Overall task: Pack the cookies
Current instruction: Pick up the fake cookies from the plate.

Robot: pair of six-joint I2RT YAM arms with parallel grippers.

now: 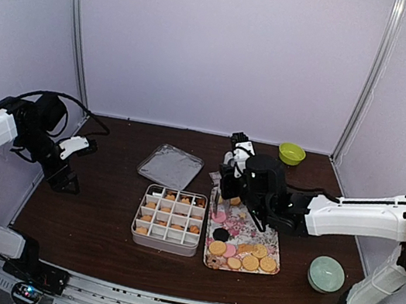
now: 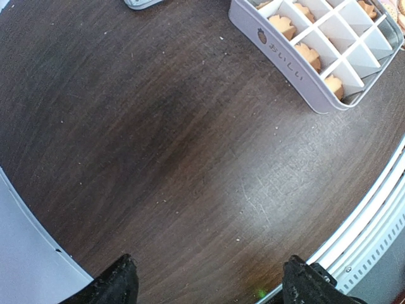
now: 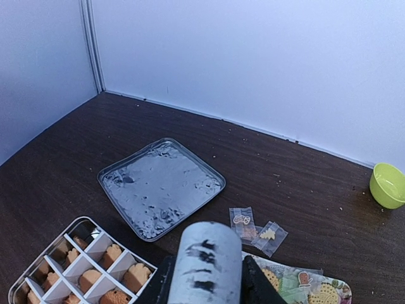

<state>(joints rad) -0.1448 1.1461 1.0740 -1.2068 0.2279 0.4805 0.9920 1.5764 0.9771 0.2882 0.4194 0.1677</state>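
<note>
Golden cookies (image 1: 251, 260), with a few pink and dark ones, lie on a floral tray (image 1: 232, 219) right of centre. More cookies (image 1: 167, 220) fill cells of a white divided box (image 1: 137, 223) beside it. My right gripper (image 1: 232, 185) hangs over the tray's far end, shut on the silvery handle of metal tongs (image 3: 207, 263); black fingers (image 3: 162, 285) press both sides of it. Far to the left, my left gripper (image 1: 65, 177) is open and empty above bare table. In the left wrist view the left gripper (image 2: 212, 285) faces dark wood, with the box (image 2: 297, 66) and its cookies (image 2: 281, 26) at the upper right.
A shallow metal lid (image 1: 170, 166) lies behind the box. A lime bowl (image 1: 291, 153) sits at the back right and a pale green round container (image 1: 325, 274) at the front right. Two small clear packets (image 3: 256, 227) lie behind the tray. White walls close in three sides.
</note>
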